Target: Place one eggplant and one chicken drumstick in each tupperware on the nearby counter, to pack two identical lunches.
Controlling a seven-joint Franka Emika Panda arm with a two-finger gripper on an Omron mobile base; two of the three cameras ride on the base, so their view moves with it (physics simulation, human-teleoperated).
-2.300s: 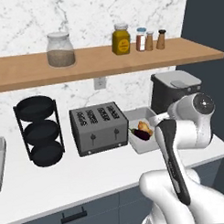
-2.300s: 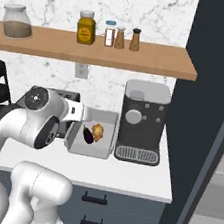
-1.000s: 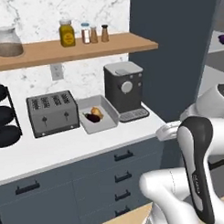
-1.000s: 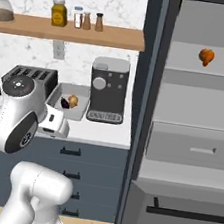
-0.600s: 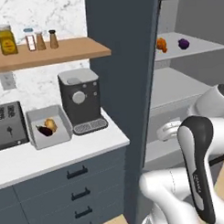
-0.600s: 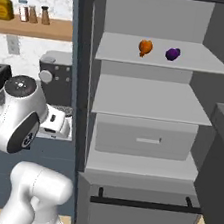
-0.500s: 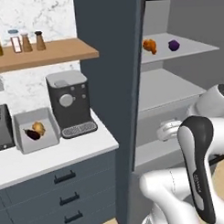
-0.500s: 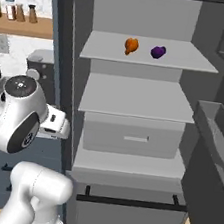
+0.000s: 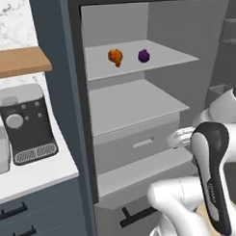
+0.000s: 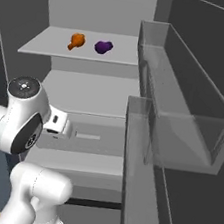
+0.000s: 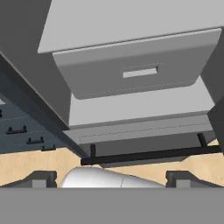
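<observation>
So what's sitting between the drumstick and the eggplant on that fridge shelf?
Nothing: both base views show bare grey shelf between the chicken drumstick and the eggplant, which lie apart.

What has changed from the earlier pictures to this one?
The base has swung right, from the counter to the open fridge. The drumstick and eggplant on the upper shelf now sit ahead. Nothing was grasped or released: the gripper stays open and empty, facing the grey drawer.
</observation>
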